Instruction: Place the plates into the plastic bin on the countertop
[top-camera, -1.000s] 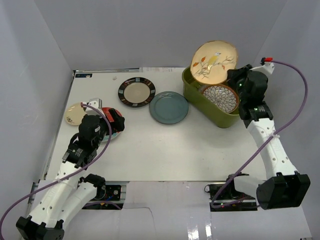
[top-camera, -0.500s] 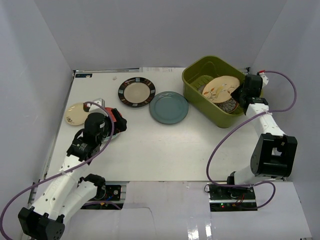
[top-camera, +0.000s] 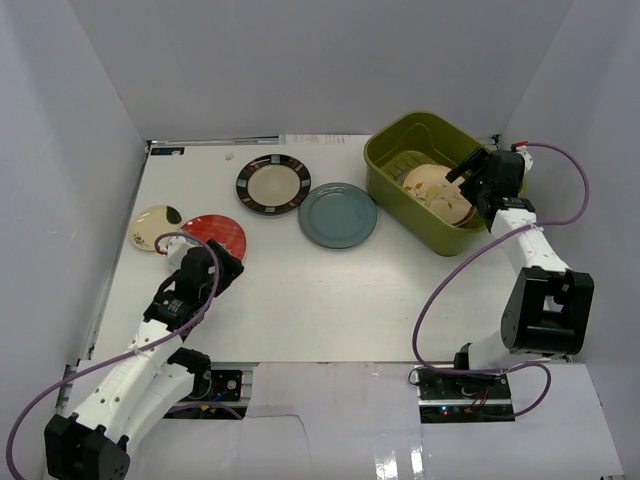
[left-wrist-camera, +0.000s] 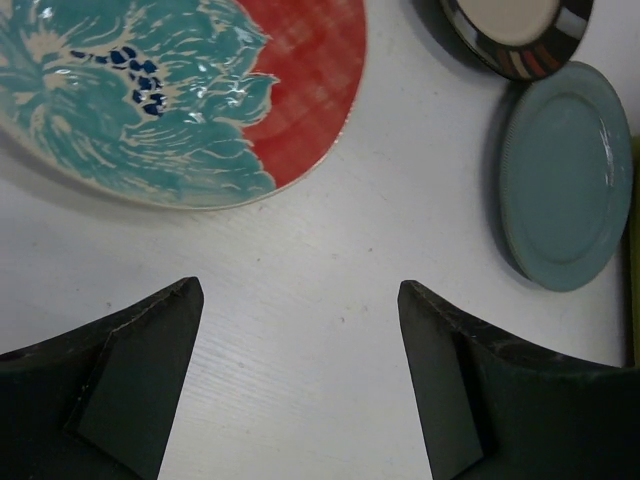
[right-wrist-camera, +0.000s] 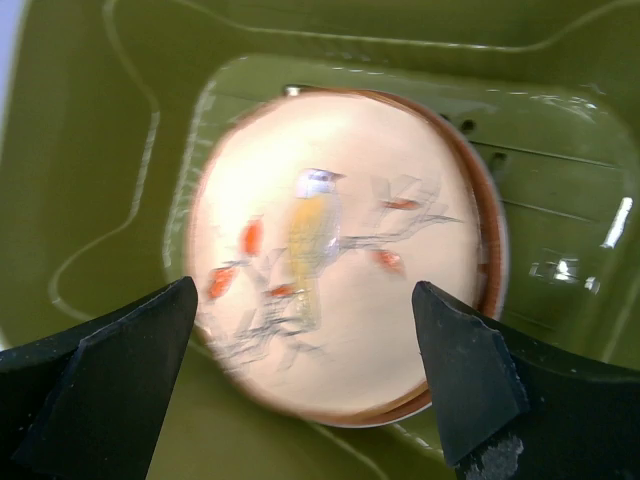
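Standing wide open and empty, the right tool (right-wrist-camera: 303, 290) is held over the bin (right-wrist-camera: 90, 110). The bird plate (right-wrist-camera: 330, 250) lies directly below it, resting on a second, brown-rimmed plate. The plate is seen blurred, so whether it is at rest cannot be told.

Left tool (left-wrist-camera: 300, 290): jaws wide apart, nothing held, bare desk (left-wrist-camera: 330, 250) beneath.
Floral plate (left-wrist-camera: 150, 100): ahead and to the left, apart from both fingers.
Teal plate (left-wrist-camera: 565, 170): ahead and to the right.
Striped plate (left-wrist-camera: 515, 30): further ahead, beyond the teal one.
Small cream plate (top-camera: 150, 228): beyond the floral plate, touching it or tucked under it; which cannot be told.

Step judged in hand: the floral plate is to be taken next.
Handling: its near rim is best approached low, with one finger slid under the lip and the other set on top, since the plate lies flat.
Right tool: best lifted straight up before any sideways swing.

Edges and room: the bin's walls are close around the right tool, and only the space above is open. Broad bare desk lies between the left tool and the bin. The teal plate sits along that path and should be passed over.
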